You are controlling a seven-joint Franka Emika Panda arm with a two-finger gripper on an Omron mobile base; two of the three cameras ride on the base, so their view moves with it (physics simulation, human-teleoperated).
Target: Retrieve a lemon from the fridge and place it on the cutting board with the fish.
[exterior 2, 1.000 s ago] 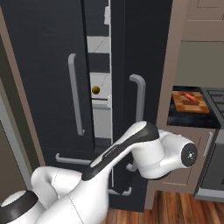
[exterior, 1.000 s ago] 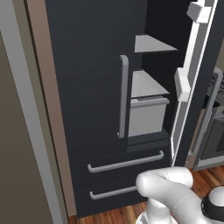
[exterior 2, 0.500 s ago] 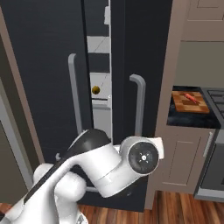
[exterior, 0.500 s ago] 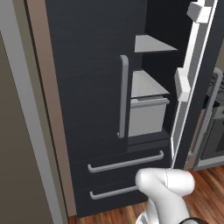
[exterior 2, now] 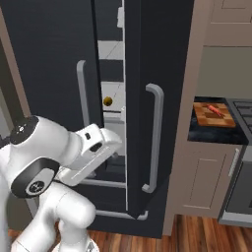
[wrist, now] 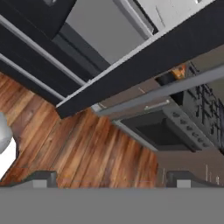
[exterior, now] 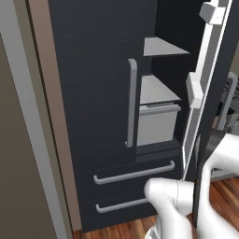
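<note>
The black fridge has its right door swung partly open. Through the gap the lemon, a small yellow-orange ball, rests on a light grey inner shelf. Away on the dark counter to the right lies the orange-brown cutting board with the reddish fish on it. In the hand view my gripper is open, its fingertips far apart with nothing between them. It points down past the door's lower edge at the wooden floor. A sliver of the board shows beyond.
Grey shelves and a light grey bin sit inside the fridge, with two drawers below. The open door stands close to my arm. An oven and beige cabinets lie to the right, over wooden floor.
My arm has folded from the middle right of the right base view over to its left side, and the fingers have spread wide apart. Fridge, lemon and board have not moved.
</note>
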